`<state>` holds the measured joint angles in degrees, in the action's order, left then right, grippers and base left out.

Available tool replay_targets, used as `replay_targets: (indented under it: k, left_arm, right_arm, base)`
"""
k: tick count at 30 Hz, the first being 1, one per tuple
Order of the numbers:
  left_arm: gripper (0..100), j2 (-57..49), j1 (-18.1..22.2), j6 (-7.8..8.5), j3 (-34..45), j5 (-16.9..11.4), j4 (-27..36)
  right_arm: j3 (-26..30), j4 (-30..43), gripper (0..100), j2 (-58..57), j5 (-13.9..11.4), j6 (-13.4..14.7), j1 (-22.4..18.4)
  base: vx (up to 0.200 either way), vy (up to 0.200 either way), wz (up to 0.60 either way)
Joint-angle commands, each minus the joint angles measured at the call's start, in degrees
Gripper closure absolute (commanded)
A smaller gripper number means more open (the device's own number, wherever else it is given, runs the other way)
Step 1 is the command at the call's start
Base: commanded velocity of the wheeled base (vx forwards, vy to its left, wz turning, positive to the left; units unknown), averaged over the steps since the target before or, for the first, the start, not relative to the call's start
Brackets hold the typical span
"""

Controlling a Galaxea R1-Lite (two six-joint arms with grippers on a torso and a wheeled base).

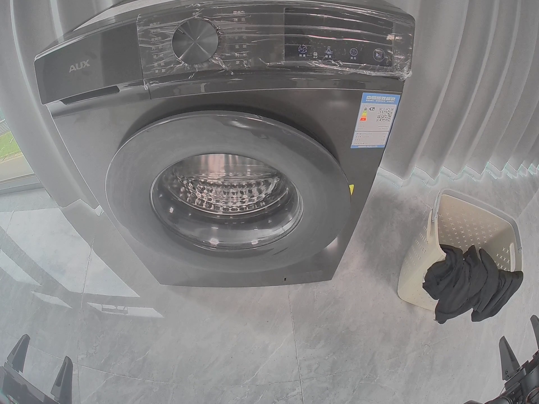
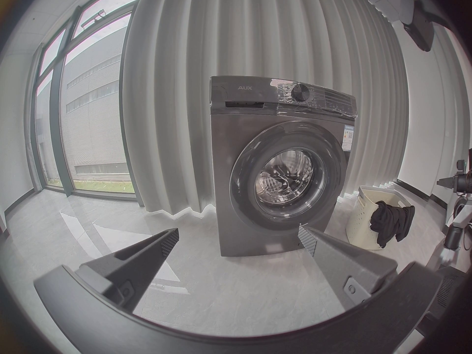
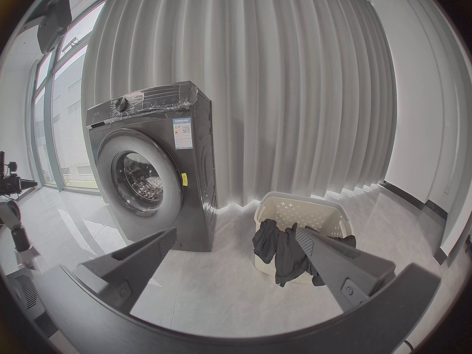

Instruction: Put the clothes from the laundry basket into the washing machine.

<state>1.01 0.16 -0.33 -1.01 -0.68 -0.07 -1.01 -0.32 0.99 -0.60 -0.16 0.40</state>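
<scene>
Head view: clothes (image 1: 469, 281) drape the basket (image 1: 418, 253) rim, ahead of right gripper (image 1: 519, 335), far from left gripper (image 1: 45, 350); both wide open, empty.

I record a dark grey washer (image 1: 224, 141) with a silver drum (image 1: 224, 194) and blue-white label (image 1: 375, 120). The basket (image 1: 418, 253) is cream, dotted with perforations; the clothes (image 1: 469, 281) black; the curtain (image 1: 477, 74) white; the floor (image 1: 337, 338) grey, marbled.

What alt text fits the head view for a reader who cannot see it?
A grey washing machine, door shut, stands front and centre. On the floor to its right, dark clothes hang over the rim of a cream laundry basket.
</scene>
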Motion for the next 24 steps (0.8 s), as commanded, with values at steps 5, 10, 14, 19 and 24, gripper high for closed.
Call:
replay_targets:
  k: [5, 10, 14, 19, 24]
  left_arm:
    - [0, -0.84, 0.02, -0.02, 1.01, -0.11, -0.01]
    - [0, -0.84, 0.02, 0.15, 1.01, -0.11, -0.01]
    - [0, -0.84, 0.02, 0.33, 1.01, -0.11, 0.07]
    - [0, -0.84, 0.02, 0.24, 1.01, -0.11, 0.07]
    - [0, -0.84, 0.02, 0.24, 1.01, -0.11, -0.01]
  right_arm:
    - [1.01, -0.03, 0, -0.46, -0.02, -0.02, 0.04]
    - [1.01, -0.03, 0, -0.46, -0.02, -0.02, 0.04]
    - [1.01, -0.03, 0, -0.46, -0.02, -0.02, 0.04]
    - [1.01, -0.12, 0, -0.37, 0.07, -0.02, -0.05]
    - [1.01, -0.12, 0, -0.37, 0.07, -0.02, -0.05]
  base:
    - [0.000, 0.200, 0.00]
    - [0.000, 0.200, 0.00]
    - [0.000, 0.050, 0.00]
    - [0.000, 0.000, 0.12]
    - [0.000, 0.000, 0.60]
